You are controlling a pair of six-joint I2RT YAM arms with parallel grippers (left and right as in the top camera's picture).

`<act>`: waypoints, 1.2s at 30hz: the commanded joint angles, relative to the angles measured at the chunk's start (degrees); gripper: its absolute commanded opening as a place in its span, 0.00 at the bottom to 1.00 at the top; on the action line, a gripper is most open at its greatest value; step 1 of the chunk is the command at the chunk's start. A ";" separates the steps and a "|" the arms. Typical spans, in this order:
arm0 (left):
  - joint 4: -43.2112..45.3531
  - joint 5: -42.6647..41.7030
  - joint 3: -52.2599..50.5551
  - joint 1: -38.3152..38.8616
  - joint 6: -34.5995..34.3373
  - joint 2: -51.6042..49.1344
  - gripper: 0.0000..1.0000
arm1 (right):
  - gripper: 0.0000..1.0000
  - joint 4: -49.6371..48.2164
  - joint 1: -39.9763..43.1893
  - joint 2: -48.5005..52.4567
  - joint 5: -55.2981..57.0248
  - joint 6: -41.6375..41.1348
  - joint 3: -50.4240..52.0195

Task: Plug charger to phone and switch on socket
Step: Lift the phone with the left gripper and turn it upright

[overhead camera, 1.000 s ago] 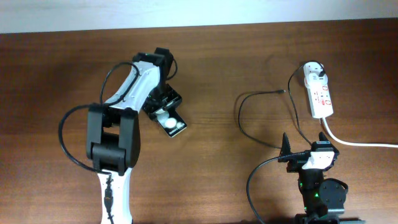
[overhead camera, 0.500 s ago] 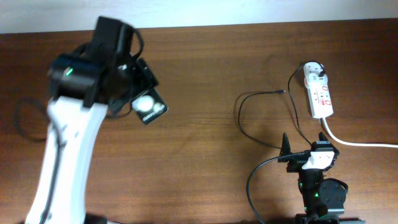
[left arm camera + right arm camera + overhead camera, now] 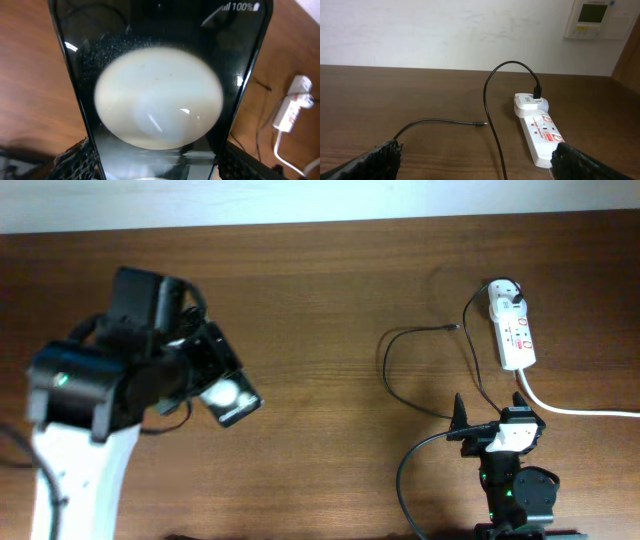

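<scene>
We see the brown wooden counter (image 3: 330, 270). Over its left side, our left claw (image 3: 157, 167) is clamped on the glossy black slab phone (image 3: 228, 392). Well apart at the right lies the white oblong power-strip socket (image 3: 513, 328). The thin black charger (image 3: 384, 368) is plugged into its far end, with the connector tip loose on the counter. The right claw (image 3: 475, 165) stands spread wide.

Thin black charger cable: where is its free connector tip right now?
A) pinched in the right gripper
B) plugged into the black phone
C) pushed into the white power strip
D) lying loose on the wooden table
D: the connector tip of the thin black charger cable lies bare on the brown wooden table, well apart from the black slab phone.
</scene>
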State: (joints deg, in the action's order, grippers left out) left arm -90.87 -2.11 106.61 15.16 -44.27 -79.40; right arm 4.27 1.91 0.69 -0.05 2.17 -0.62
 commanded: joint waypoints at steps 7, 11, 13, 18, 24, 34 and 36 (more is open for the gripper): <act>6.29 -16.96 -2.86 0.09 0.90 -17.16 0.77 | 0.99 0.33 -0.46 -0.37 0.35 0.42 0.31; 7.10 -22.73 -2.86 0.09 0.90 -25.38 0.77 | 0.99 0.33 -0.46 -0.37 0.35 0.39 0.31; 7.87 -27.43 -2.86 0.09 0.94 -28.30 0.76 | 0.99 0.33 -0.46 -0.37 0.35 0.42 0.31; 7.96 -44.33 -2.86 -0.76 1.97 -30.27 0.76 | 0.99 0.33 -0.46 -0.37 0.35 0.39 0.31; 7.93 -57.33 -2.86 -1.77 1.95 -30.27 0.76 | 0.98 0.35 -0.46 -0.37 0.35 0.42 0.31; 9.05 -62.60 -2.86 -2.10 2.67 -30.27 0.74 | 0.99 0.33 -0.46 -0.37 0.33 0.39 0.31; 9.25 -62.60 -2.86 -2.10 5.05 -30.27 0.75 | 0.99 0.33 -0.46 -0.37 0.35 0.42 0.31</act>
State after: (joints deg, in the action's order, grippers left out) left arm -81.76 -62.22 103.59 13.41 -42.59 -109.67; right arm 4.27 1.91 0.69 -0.05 2.17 -0.62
